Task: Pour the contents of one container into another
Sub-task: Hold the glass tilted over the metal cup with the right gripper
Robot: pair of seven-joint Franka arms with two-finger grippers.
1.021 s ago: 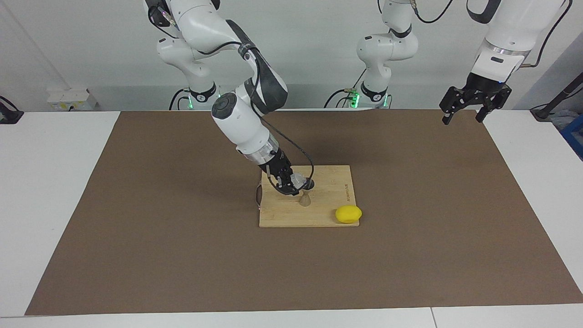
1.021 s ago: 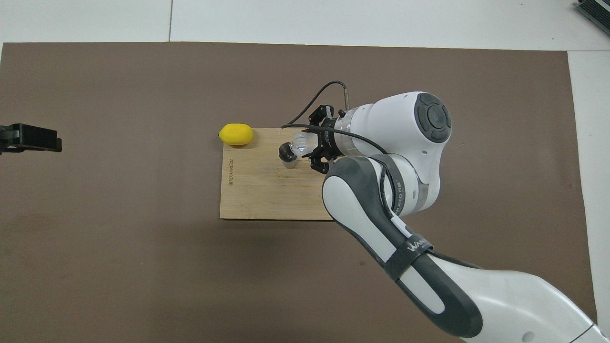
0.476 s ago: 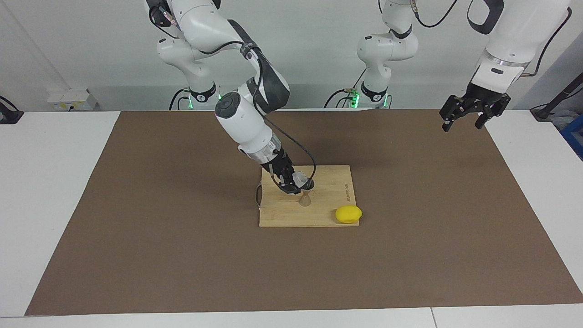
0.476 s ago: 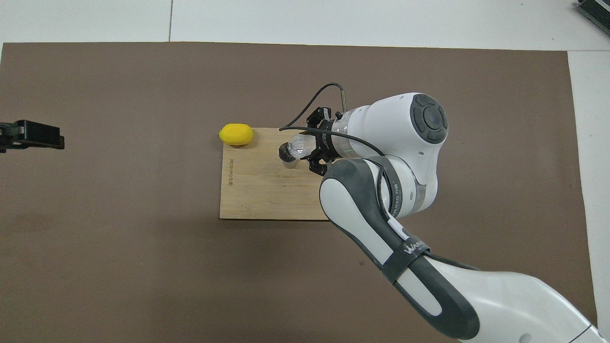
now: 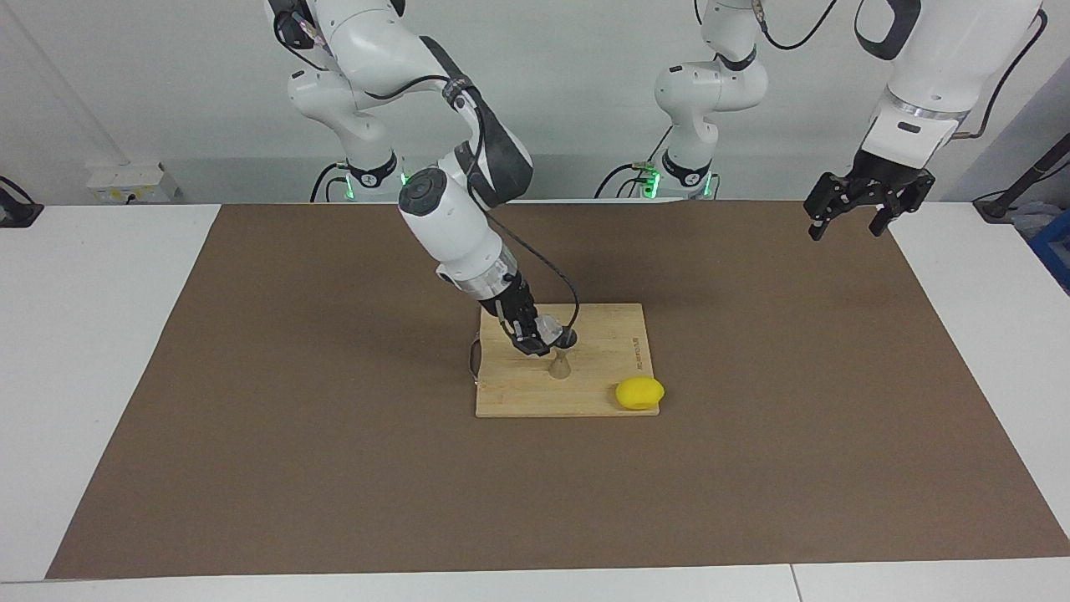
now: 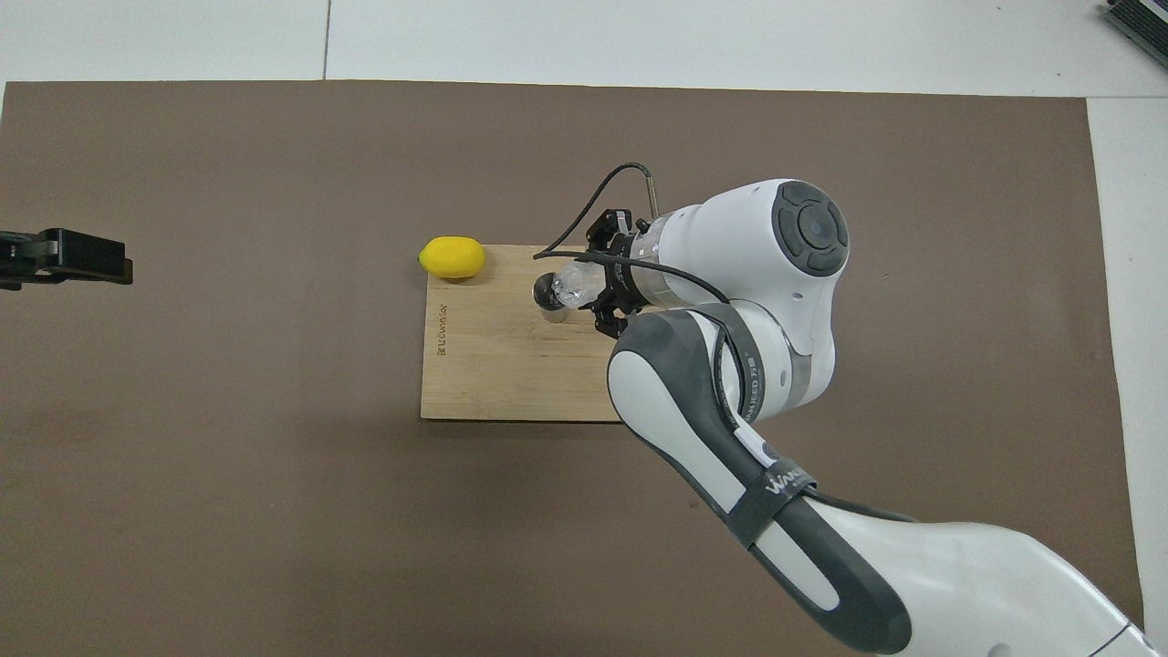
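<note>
Glass tumbler (image 5: 548,329), half hidden by the right fingers (image 5: 528,333) gripping it, tips over the jigger (image 5: 561,361); left fingers (image 5: 846,219) open.

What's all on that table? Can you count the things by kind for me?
Glass tumbler: 1, tipped in the right gripper over the jigger
Metal jigger: 1
Lemon: 1
Wooden board: 1
Brown mat: 1
Total: 5
</note>
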